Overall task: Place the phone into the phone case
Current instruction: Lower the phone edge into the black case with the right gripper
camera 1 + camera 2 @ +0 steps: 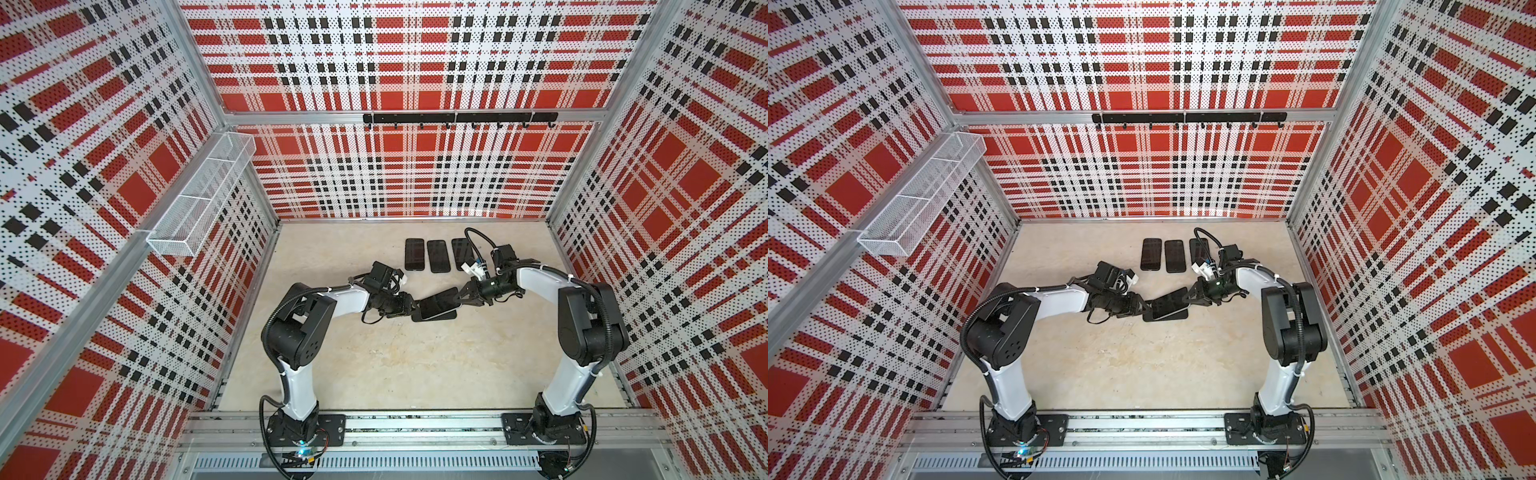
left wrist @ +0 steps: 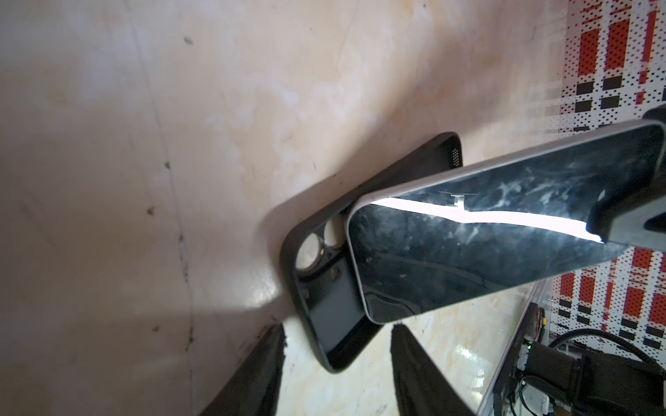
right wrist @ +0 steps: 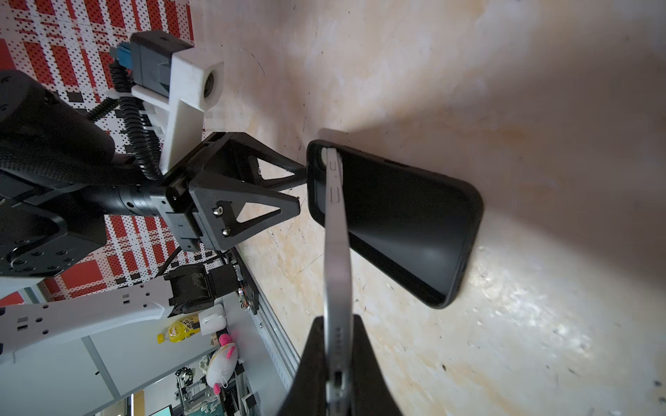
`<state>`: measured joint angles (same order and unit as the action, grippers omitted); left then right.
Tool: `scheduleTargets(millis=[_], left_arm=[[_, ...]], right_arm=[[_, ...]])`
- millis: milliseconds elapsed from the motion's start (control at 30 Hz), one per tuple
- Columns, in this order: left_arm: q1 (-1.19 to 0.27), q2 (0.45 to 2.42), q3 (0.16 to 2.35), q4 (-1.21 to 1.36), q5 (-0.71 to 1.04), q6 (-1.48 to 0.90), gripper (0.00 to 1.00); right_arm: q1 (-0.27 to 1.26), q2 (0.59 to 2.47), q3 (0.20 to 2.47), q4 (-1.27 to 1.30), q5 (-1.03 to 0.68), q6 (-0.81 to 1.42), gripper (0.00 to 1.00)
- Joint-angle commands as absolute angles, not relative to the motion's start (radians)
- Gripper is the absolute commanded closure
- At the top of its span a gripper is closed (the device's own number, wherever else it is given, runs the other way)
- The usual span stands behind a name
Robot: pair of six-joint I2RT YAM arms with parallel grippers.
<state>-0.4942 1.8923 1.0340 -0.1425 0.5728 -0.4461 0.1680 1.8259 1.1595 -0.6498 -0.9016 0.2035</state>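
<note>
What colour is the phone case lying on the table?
The phone case is black, inside and rim alike. The right wrist view shows it best.

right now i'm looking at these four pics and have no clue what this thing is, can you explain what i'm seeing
It is a two-armed table robot; each arm ends in a two-finger claw. Two pictures look down from above; the others come from a camera on each wrist. The right claw is shut on a phone, held tilted, its low end dipping into a black phone case lying on the table. The left claw stands open around the case's end. Three more phones lie in a row behind.
</note>
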Motion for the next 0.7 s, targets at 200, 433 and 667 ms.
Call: scheduleTargets(millis=[200, 433, 667], left_arm=[[-0.494, 1.909, 1.022, -0.118, 0.604, -0.46, 0.51], [-0.492, 1.912, 1.023, -0.114, 0.607, -0.463, 0.51], [-0.494, 1.913, 1.024, -0.114, 0.612, -0.46, 0.48]], right_arm=[[0.183, 1.855, 1.11, -0.599, -0.912, 0.204, 1.0], [0.208, 1.889, 1.097, -0.566, -0.92, 0.221, 1.0], [0.233, 1.926, 1.087, -0.521, -0.93, 0.246, 1.0]])
